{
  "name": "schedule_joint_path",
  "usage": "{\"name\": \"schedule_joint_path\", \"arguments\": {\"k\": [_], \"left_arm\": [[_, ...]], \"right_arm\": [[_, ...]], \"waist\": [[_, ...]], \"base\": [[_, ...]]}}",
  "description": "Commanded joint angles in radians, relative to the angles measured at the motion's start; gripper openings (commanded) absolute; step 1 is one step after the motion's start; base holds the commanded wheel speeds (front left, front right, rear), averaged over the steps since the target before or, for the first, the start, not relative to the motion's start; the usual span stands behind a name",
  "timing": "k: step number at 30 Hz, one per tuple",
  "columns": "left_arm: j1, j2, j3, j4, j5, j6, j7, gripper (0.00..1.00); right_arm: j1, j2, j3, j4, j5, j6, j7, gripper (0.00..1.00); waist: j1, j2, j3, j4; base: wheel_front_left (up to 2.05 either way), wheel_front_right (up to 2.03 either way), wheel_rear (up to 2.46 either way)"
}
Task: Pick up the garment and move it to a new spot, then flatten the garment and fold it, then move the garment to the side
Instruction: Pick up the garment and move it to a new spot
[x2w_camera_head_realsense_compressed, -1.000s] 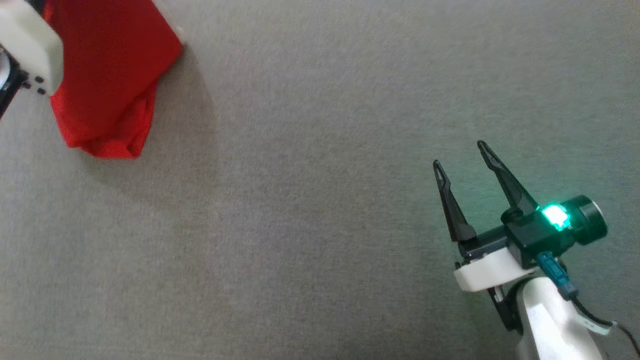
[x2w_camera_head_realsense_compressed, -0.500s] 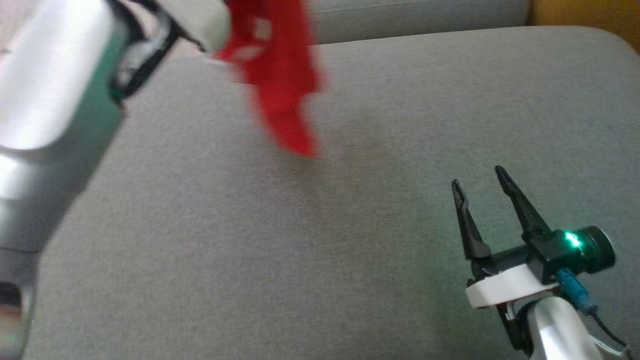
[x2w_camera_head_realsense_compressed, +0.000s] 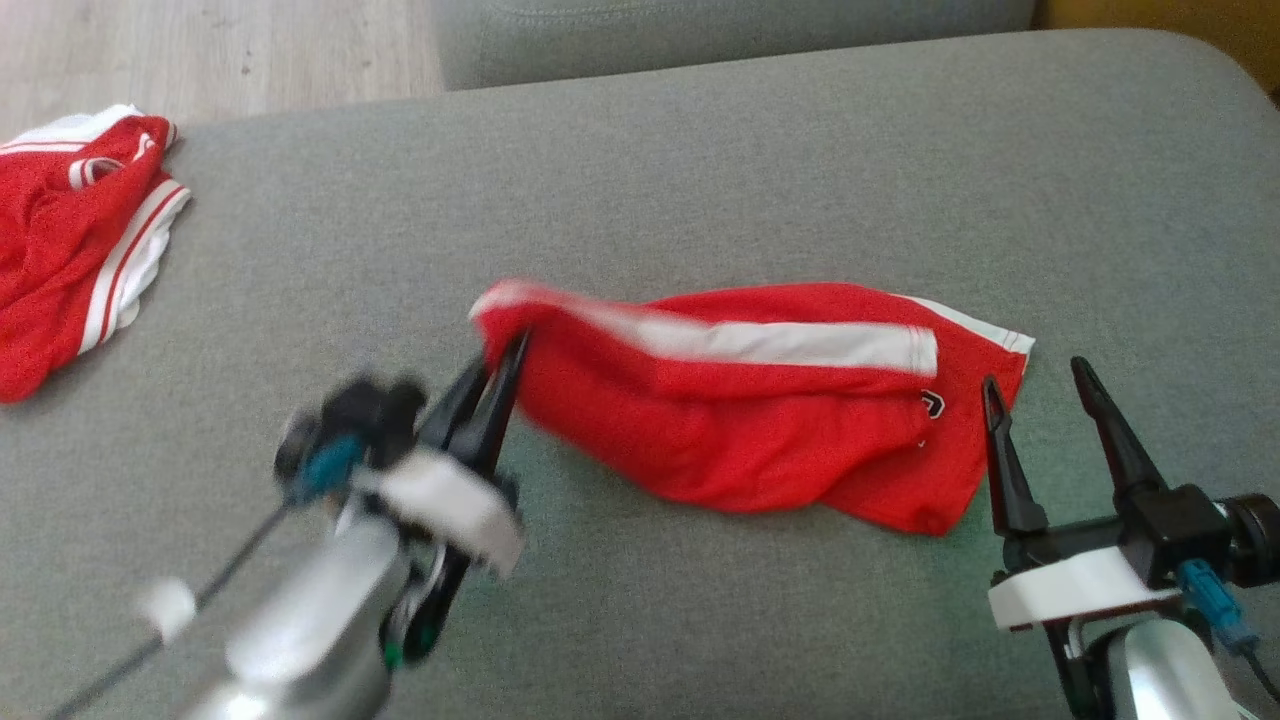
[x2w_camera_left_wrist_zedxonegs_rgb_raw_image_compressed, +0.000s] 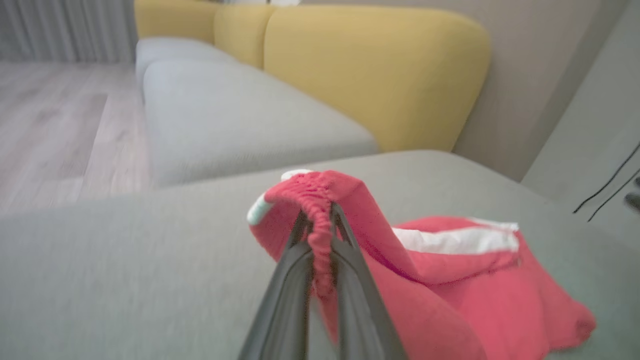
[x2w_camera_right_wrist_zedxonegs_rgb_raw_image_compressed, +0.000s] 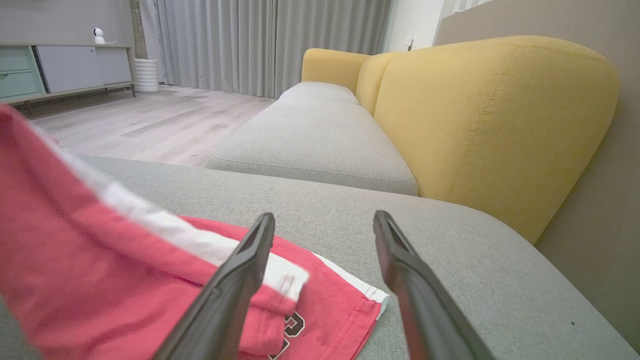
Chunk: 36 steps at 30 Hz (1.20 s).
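Observation:
The garment is a pair of red shorts with a white side stripe, lying stretched across the middle of the grey sofa seat. My left gripper is shut on its elastic waistband at the left end, lifting that end off the cushion; the left wrist view shows the gathered waistband pinched between the fingers. My right gripper stands open just right of the hem end, holding nothing.
A second red and white garment lies crumpled at the seat's far left edge. Wooden floor lies beyond that edge. A yellow backrest rises on the right side, with another grey cushion further on.
The head camera has swung, so the whole view shifted. The left gripper carried the garment down from the air and laid it across the seat. The right gripper stayed open.

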Motion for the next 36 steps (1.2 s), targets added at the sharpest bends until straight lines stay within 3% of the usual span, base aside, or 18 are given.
{"name": "schedule_joint_path", "arguments": {"k": [1, 9, 10, 11, 12, 13, 23, 36], "left_arm": [[0.003, 0.007, 0.059, 0.017, -0.025, 0.019, -0.039, 0.00], [0.121, -0.020, 0.118, 0.149, -0.062, 0.017, -0.081, 0.00], [0.129, -0.025, 0.124, 0.157, -0.059, 0.013, -0.083, 0.09], [0.137, -0.030, 0.129, 0.164, -0.057, 0.008, -0.084, 0.33], [0.143, -0.035, 0.133, 0.172, -0.053, 0.002, -0.085, 0.73], [0.150, -0.042, 0.138, 0.177, -0.050, -0.003, -0.085, 1.00], [0.222, -0.066, 0.237, 0.134, -0.007, -0.018, -0.086, 1.00], [0.450, -0.102, 0.422, -0.076, 0.085, 0.072, -0.086, 1.00]], "right_arm": [[-0.025, -0.003, 0.015, -0.041, -0.007, -0.001, -0.011, 1.00], [-0.037, -0.003, 0.013, -0.035, -0.010, -0.001, -0.007, 1.00], [-0.037, -0.003, 0.014, -0.033, -0.011, -0.001, -0.007, 1.00], [-0.038, -0.003, 0.015, -0.031, -0.011, -0.001, -0.007, 1.00], [-0.038, -0.003, 0.018, -0.029, -0.011, -0.001, -0.007, 1.00], [-0.039, -0.003, 0.020, -0.026, -0.011, -0.001, -0.007, 1.00], [-0.029, -0.003, 0.024, -0.001, -0.010, -0.001, -0.004, 1.00], [0.036, -0.003, -0.007, 0.021, 0.022, -0.001, 0.008, 1.00]], "waist": [[0.0000, -0.0001, 0.011, 0.000], [0.0000, -0.0001, 0.019, 0.017], [0.0000, -0.0001, 0.018, 0.020], [0.0000, -0.0001, 0.017, 0.023], [0.0000, -0.0001, 0.016, 0.026], [0.0000, -0.0001, 0.014, 0.028], [0.0000, -0.0001, -0.039, 0.051], [0.0000, -0.0001, -0.155, 0.113]], "base": [[0.00, 0.00, 0.00], [0.00, 0.00, 0.00], [0.00, 0.00, 0.00], [0.00, 0.00, 0.00], [0.00, 0.00, 0.00], [0.00, 0.00, 0.00], [0.00, 0.00, 0.00], [0.00, 0.00, 0.00]]}}
